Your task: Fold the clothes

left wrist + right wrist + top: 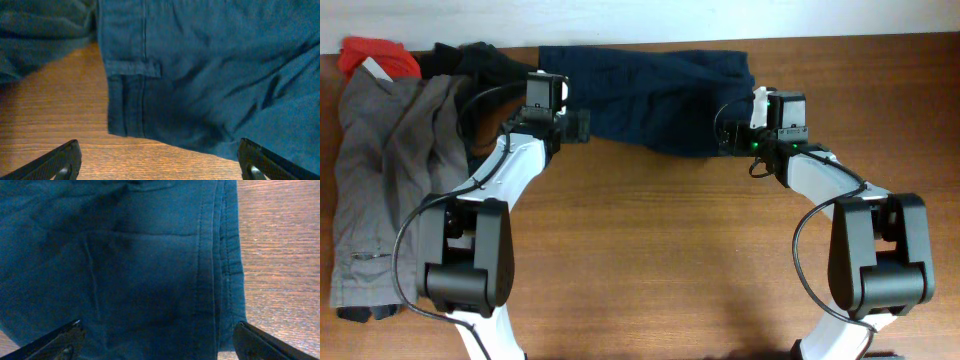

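Dark navy shorts (650, 85) lie spread along the table's far edge. My left gripper (552, 118) is open at their left end. In the left wrist view the shorts (210, 70) lie just ahead of the left gripper (159, 152), with bare wood between its wide-apart fingers (60, 162). My right gripper (756, 135) is open at the shorts' right end. In the right wrist view the right gripper (159, 335) hovers over the shorts (130, 265) and their stitched hem, with nothing gripped.
Grey trousers (380, 170) lie in a heap at the far left, with a black garment (470, 60) and a small red piece (375, 55) behind them. Brown wooden table (660, 250) stretches in front of both arms.
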Motion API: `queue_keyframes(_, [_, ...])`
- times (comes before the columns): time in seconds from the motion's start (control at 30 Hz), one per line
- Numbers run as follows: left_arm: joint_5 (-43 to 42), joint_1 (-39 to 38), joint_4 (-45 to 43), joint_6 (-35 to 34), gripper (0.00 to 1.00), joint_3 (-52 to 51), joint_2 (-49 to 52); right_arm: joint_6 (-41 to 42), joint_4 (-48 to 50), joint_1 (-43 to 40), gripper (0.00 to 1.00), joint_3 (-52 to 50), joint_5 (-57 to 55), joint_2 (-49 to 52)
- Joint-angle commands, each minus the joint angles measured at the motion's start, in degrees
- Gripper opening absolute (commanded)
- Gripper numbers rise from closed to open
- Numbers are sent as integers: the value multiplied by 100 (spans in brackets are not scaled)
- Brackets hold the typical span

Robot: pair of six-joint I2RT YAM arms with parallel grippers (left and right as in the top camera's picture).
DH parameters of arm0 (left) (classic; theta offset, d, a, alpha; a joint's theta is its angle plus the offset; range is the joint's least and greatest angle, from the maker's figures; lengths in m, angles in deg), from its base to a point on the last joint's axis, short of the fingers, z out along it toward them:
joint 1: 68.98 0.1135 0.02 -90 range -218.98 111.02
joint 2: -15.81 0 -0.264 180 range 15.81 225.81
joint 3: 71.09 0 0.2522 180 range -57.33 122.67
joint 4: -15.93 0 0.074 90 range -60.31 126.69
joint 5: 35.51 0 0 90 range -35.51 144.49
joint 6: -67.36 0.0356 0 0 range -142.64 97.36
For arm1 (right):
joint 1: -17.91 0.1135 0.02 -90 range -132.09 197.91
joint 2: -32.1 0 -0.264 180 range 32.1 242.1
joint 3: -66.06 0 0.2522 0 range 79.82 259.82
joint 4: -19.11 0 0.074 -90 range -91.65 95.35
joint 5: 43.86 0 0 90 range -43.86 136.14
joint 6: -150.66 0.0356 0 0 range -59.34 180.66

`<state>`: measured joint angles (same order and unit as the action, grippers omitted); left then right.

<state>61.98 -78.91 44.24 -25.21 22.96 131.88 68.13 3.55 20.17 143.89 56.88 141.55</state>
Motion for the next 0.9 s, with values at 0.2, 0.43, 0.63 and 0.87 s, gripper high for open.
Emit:
queue_keyframes(0.2, [-13, 35, -511, 114, 99, 98, 876, -151, 74, -31, 91, 98, -109, 199])
queue_keyframes(0.43, [22, 39, -680, 111, 82, 98, 909, -149, 63, -42, 46, 98, -125, 269])
queue_keyframes(0.63, [22, 22, -638, 109, 27, 98, 909, -146, -153, -42, 4, 98, -125, 269])
queue_keyframes(0.87, [24, 24, -420, 109, 1, 103, 859, -149, -501, -42, 4, 101, -94, 181])
